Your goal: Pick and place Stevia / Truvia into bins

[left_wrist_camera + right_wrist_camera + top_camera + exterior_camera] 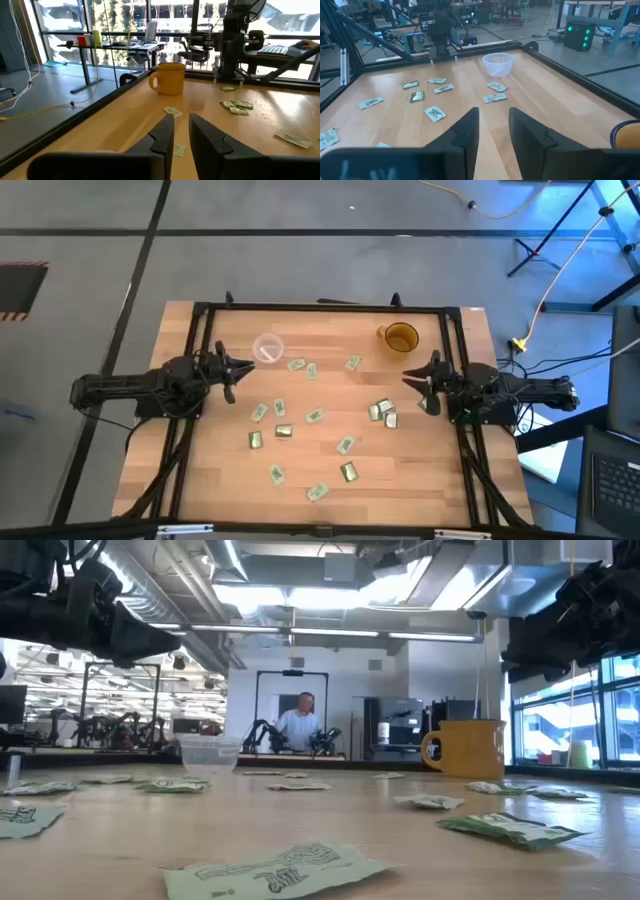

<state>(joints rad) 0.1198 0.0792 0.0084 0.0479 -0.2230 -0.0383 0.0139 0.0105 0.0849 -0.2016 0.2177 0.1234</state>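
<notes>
Two arms share one wooden table (pixel 440 470), and a black frame (pixel 320 308) runs along its far edge and down both sides. We see bare wood in front of each gripper and a wide clear strip along the near right corner.

Two bins stand near the far edge, well apart. The clear cup (pixel 268 348) sits just beside the left gripper (pixel 238 376). The amber mug (pixel 400 338) sits near the right gripper (pixel 416 386).

We count about fifteen Stevia sachets (pixel 316 417), all lying flat on the wood between the arms and none in either cup. Three of them bunch together (pixel 383 412) on the right side. Two lie just beside the clear cup, and the rest scatter toward the near edge.

Both arms reach inward from the table's sides, held level above the wood, with their grippers pointing at each other across the scatter. The left claw shows a narrow gap with nothing in it. The right claw stands a little wider, also empty.
</notes>
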